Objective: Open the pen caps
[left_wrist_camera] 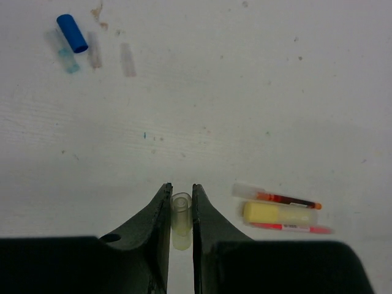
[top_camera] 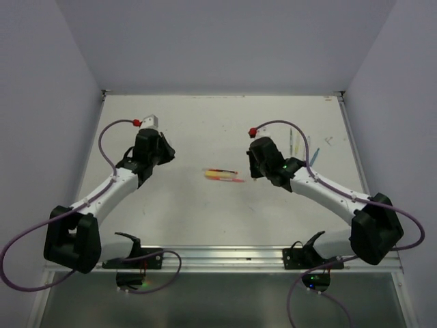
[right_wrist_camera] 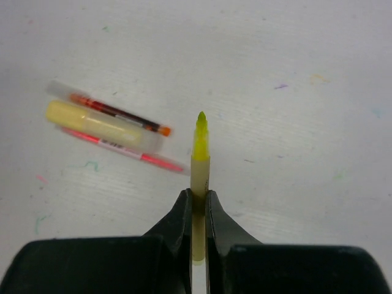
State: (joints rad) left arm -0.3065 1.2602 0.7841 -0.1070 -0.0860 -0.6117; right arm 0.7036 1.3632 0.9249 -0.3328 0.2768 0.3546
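Left hand (left_wrist_camera: pixel 181 186) clenched on pale cap (left_wrist_camera: pixel 181 220); right hand (right_wrist_camera: pixel 197 193) grasping yellow-green pen (right_wrist_camera: pixel 200 147), tip bare. Both light, stiff, slick plastic; likely best pinched crosswise near joint.

Light is diffuse and falls from above. The table (top_camera: pixel 205 219) renders bright off-white with no glare spots. In the top external view, shadows are soft and faint, lying close under each arm. In the wrist views the left gripper (left_wrist_camera: pixel 180 187) and right gripper (right_wrist_camera: pixel 199 193) are underexposed, near-black masses with little surface detail. The pale yellow cap (left_wrist_camera: pixel 180 214) pinched in the left gripper is in focus. The blue cap (left_wrist_camera: pixel 72 32), far ahead-left of it, is fairly sharp; the translucent pieces (left_wrist_camera: pixel 127 59) beside it are blurred. The yellow-green pen (right_wrist_camera: pixel 199 153) clamped in the right gripper is sharp at its tip. The pen cluster (right_wrist_camera: pixel 107 125) ahead-left of it is soft.
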